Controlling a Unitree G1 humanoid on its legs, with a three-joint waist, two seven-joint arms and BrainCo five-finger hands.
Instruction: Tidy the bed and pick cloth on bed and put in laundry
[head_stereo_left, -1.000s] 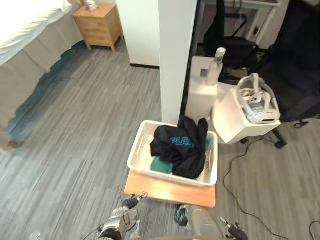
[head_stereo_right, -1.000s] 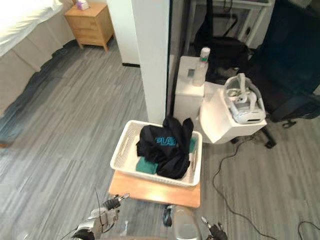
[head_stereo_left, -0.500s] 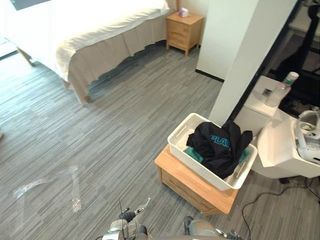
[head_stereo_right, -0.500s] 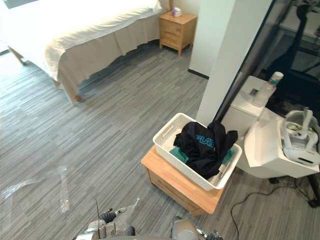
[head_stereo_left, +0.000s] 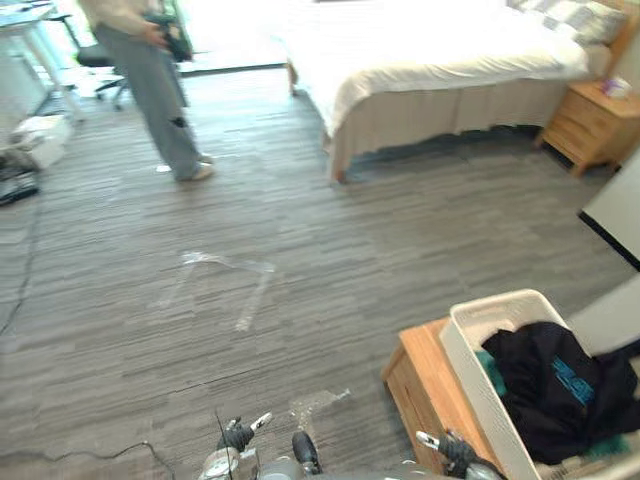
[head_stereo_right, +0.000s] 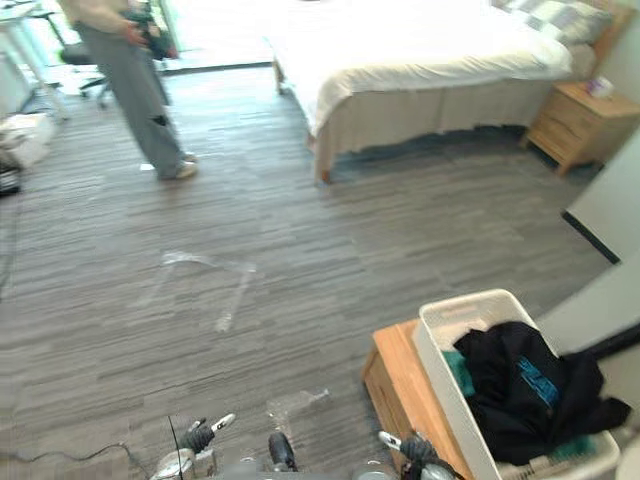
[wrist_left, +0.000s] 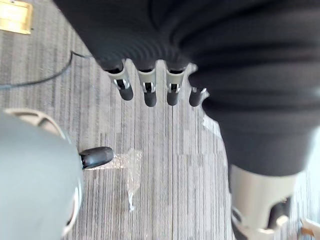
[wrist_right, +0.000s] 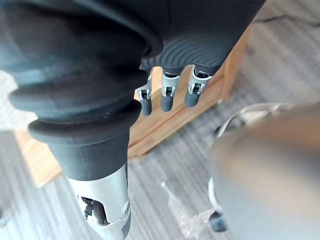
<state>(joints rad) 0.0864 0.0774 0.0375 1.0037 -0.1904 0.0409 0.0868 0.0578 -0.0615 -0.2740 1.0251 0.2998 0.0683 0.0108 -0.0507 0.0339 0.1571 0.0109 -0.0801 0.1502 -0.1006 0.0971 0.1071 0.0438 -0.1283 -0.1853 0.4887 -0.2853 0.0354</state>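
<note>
1. The left hand (wrist_left: 145, 91) is held loose and empty above the floor.
2. The right hand (wrist_right: 167, 97) is likewise relaxed and empty.
3. The black cloth (head_stereo_left: 553, 392) is seen in the basket (head_stereo_left: 466, 366) on a wooden stand (head_stereo_left: 420, 376), well apart from the bed (head_stereo_left: 430, 50).

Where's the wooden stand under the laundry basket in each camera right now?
Left eye view: wooden stand, lower right, under the white basket.
Right eye view: the stand, lower right again.
Right wrist view: just past the right hand.
Left wrist view: floor beyond the left hand.
Shared landmark: clear plastic scrap on the floor.
</note>
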